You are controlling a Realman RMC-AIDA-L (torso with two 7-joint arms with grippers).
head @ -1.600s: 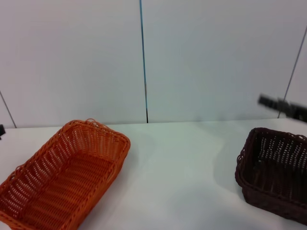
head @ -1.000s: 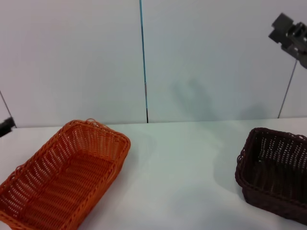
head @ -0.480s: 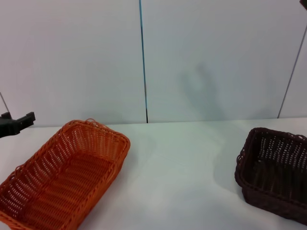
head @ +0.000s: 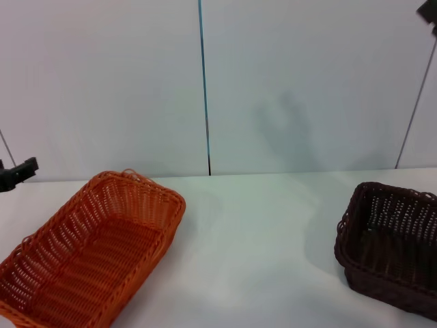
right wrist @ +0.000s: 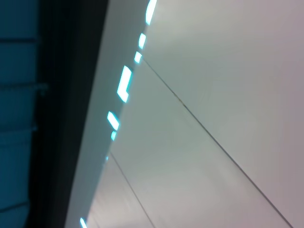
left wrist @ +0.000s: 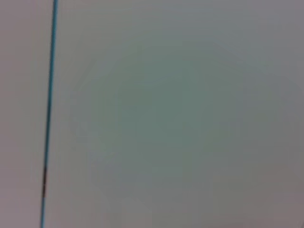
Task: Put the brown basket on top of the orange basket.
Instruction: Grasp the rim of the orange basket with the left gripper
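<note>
The orange basket (head: 95, 249) lies empty on the white table at the front left, angled with one corner toward the wall. The brown basket (head: 392, 246) sits empty at the front right, partly cut off by the picture's edge. A dark part of my left gripper (head: 17, 172) shows at the far left edge, above and behind the orange basket, apart from it. A dark part of my right gripper (head: 429, 12) shows in the top right corner, high above the brown basket. Both wrist views show only wall and ceiling, no basket.
The white table (head: 259, 232) runs between the two baskets and back to a pale wall with a thin blue vertical seam (head: 203, 82). A thin dark line (head: 415, 102) slants down the wall at the right.
My right gripper has risen from just above the brown basket to the top right corner. My left gripper has come into view at the left edge and shifted slightly. The baskets have not moved.
</note>
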